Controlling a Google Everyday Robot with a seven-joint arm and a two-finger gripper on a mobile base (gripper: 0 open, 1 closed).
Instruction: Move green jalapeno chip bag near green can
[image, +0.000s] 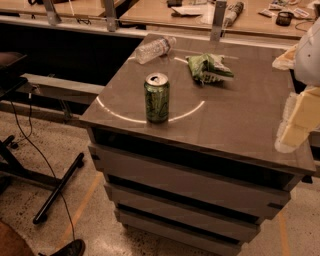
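Gripper (298, 120) sits at the right edge of the view, over the right side of the cabinet top (240, 117), well apart from both task objects. Only a pale partial shape shows, but the gripper is wide open. Nothing appears to be held.

Green jalapeno chip bag (209, 68) lies crumpled toward the back of the top, right of centre. Green can (157, 98) stands upright near the front left edge, clearly apart from the bag. A clear plastic bottle (154, 49) lies on its side at the back left corner. Judgement: the grasp has not started.

Risks from here:
- Bag is glossy and wrinkled, so a pinch on a loose fold may slip, or lift only a corner and drop the bag in transit.
- Can is upright and close to the front edge. A low sweep in from the right, or the dangling bag itself, could tip it or push it off.
- The bottle can roll; a nudge during the approach to the bag could send it off the back corner.
- Releasing too early leaves the bag short of the can — releasing too late bumps the can.
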